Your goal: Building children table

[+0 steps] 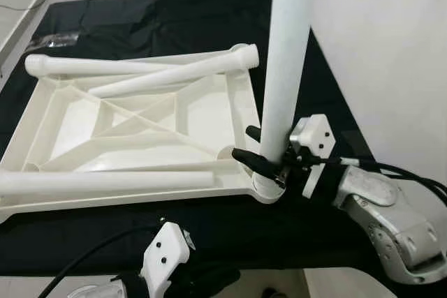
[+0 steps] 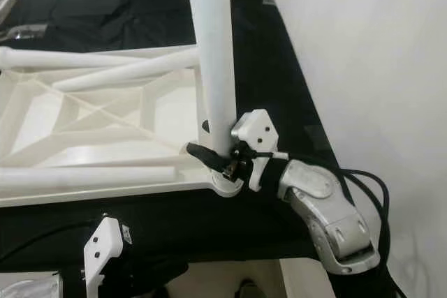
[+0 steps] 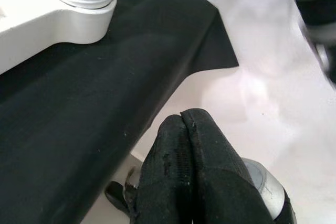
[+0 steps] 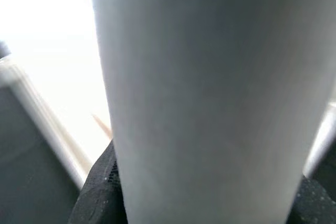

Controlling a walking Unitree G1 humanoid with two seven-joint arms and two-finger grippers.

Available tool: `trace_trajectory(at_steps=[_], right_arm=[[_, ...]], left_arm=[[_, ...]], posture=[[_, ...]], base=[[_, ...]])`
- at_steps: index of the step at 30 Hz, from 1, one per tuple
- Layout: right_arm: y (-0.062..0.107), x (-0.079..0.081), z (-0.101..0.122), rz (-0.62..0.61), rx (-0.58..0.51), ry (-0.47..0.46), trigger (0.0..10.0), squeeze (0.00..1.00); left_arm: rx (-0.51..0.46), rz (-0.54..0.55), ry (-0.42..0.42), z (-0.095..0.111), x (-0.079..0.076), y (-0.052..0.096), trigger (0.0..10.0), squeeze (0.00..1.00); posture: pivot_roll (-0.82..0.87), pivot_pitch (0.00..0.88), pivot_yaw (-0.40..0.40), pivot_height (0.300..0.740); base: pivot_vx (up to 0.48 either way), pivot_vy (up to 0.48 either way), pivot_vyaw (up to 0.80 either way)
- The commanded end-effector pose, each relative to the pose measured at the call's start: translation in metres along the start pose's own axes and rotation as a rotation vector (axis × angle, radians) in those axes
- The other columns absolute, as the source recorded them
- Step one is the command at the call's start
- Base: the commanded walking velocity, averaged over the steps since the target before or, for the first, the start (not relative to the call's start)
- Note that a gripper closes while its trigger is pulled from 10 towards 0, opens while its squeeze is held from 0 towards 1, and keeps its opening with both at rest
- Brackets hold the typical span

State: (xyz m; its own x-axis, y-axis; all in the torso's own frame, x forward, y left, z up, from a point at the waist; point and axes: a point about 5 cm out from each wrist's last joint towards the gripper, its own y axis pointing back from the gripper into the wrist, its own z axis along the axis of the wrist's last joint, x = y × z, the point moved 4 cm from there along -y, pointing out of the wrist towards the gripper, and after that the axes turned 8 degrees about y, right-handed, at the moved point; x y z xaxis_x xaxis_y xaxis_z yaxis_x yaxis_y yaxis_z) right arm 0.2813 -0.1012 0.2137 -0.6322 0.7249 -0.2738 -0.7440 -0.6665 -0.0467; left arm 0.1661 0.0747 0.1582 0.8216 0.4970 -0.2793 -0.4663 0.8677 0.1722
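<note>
Leg (image 1: 285,68) upright in right pincer (image 1: 260,150)

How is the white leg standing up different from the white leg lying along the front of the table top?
The standing leg is upright, its bottom end in the corner socket of the upside-down table top; the front leg lies flat across it. The right gripper grips the standing leg near its base, while nothing holds the front leg. The left gripper, fingers shut, sits low by the black cloth. Both legs are plain white round tubes.
</note>
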Motion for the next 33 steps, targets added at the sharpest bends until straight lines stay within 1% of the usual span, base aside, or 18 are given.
trace_trajectory(at_steps=[1,2,4,11,13,14,16,17,19,22,23,25,26,27,29,30,31,33], right_arm=[[0.009,0.006,-0.056,-0.057,0.262,-0.100,10.0,0.00],[0.005,0.011,-0.049,-0.140,0.208,-0.132,10.0,0.00],[-0.004,0.019,-0.038,-0.212,0.118,-0.198,10.0,0.00],[-0.021,0.024,-0.011,-0.147,-0.068,-0.310,10.0,0.00],[-0.022,0.022,0.008,-0.111,-0.158,-0.349,10.0,0.00],[-0.022,0.022,0.008,-0.111,-0.158,-0.349,10.0,0.00],[-0.022,0.016,0.022,-0.090,-0.230,-0.365,10.0,0.00],[-0.022,0.015,0.030,-0.081,-0.266,-0.356,10.0,0.00],[-0.022,0.014,0.034,-0.077,-0.286,-0.348,10.0,0.00],[-0.028,0.011,0.045,-0.067,-0.321,-0.240,10.0,0.00],[-0.028,0.011,0.045,-0.067,-0.321,-0.240,10.0,0.00],[-0.035,0.011,0.042,-0.060,-0.288,-0.130,10.0,0.00],[-0.035,0.011,0.042,-0.060,-0.288,-0.130,10.0,0.00],[-0.038,0.011,0.040,-0.060,-0.269,-0.091,10.0,0.00],[-0.038,0.011,0.040,-0.060,-0.269,-0.091,10.0,0.00],[-0.044,0.010,0.035,-0.060,-0.234,-0.052,10.0,0.00],[-0.051,0.009,0.023,-0.068,-0.164,0.011,10.0,0.00],[-0.062,0.003,0.000,-0.097,-0.042,0.095,10.0,0.00]], left_arm=[[0.020,-0.004,0.025,-0.007,0.000,-0.001,10.0,0.00],[0.021,-0.003,0.024,-0.008,0.002,-0.003,10.0,0.00],[0.026,-0.003,0.018,-0.011,0.006,-0.006,10.0,0.00],[0.027,0.039,-0.015,-0.014,0.020,-0.013,10.0,0.00],[-0.008,0.105,-0.045,-0.010,0.034,-0.016,10.0,0.00],[-0.008,0.105,-0.045,-0.010,0.034,-0.016,10.0,0.00],[-0.049,0.177,-0.096,-0.001,0.051,-0.019,10.0,0.00],[-0.074,0.209,-0.120,0.005,0.059,-0.020,10.0,0.00],[-0.088,0.227,-0.133,0.010,0.064,-0.020,10.0,0.00],[-0.205,0.270,-0.185,0.046,0.079,-0.020,10.0,0.00],[-0.205,0.270,-0.185,0.046,0.079,-0.020,10.0,0.00],[-0.301,0.282,-0.227,0.076,0.084,-0.021,10.0,0.00],[-0.301,0.282,-0.227,0.076,0.084,-0.021,10.0,0.00],[-0.336,0.283,-0.245,0.087,0.085,-0.021,10.0,0.00],[-0.336,0.283,-0.245,0.087,0.085,-0.021,10.0,0.00],[-0.393,0.271,-0.271,0.105,0.083,-0.023,10.0,0.00],[-0.466,0.242,-0.284,0.125,0.079,-0.025,10.0,1.00],[-0.572,0.171,-0.309,0.154,0.066,-0.027,10.0,1.00]], posture=[[0.00,0.300,0.050,0.740],[-0.01,0.291,0.053,0.740],[-0.01,0.267,0.058,0.740],[-0.01,0.192,0.048,0.740],[-0.02,0.160,0.042,0.740],[-0.02,0.160,0.042,0.740],[-0.02,0.128,0.037,0.740],[-0.02,0.104,0.034,0.740],[-0.02,0.104,0.034,0.740],[-0.02,0.051,0.027,0.740],[-0.02,0.051,0.027,0.740],[-0.02,0.010,0.024,0.740],[-0.02,0.010,0.024,0.740],[-0.02,0.010,0.024,0.740],[-0.02,0.010,0.024,0.740],[-0.02,0.000,0.021,0.740],[-0.03,0.000,0.016,0.740],[-0.03,0.000,0.009,0.740]], base=[[0.000,0.000,0.00],[0.000,0.000,0.00],[0.000,0.000,0.00],[0.000,0.000,0.00],[0.000,0.000,0.00],[0.000,0.000,0.00],[0.000,0.000,0.00],[0.000,0.000,0.00],[0.000,0.000,0.00],[0.000,0.000,0.00],[0.000,0.000,0.00],[0.000,0.000,0.00],[0.000,0.000,0.00],[0.000,0.000,0.00],[0.000,0.000,0.00],[0.000,0.000,0.00],[0.000,0.000,0.00],[0.000,0.000,0.00]])
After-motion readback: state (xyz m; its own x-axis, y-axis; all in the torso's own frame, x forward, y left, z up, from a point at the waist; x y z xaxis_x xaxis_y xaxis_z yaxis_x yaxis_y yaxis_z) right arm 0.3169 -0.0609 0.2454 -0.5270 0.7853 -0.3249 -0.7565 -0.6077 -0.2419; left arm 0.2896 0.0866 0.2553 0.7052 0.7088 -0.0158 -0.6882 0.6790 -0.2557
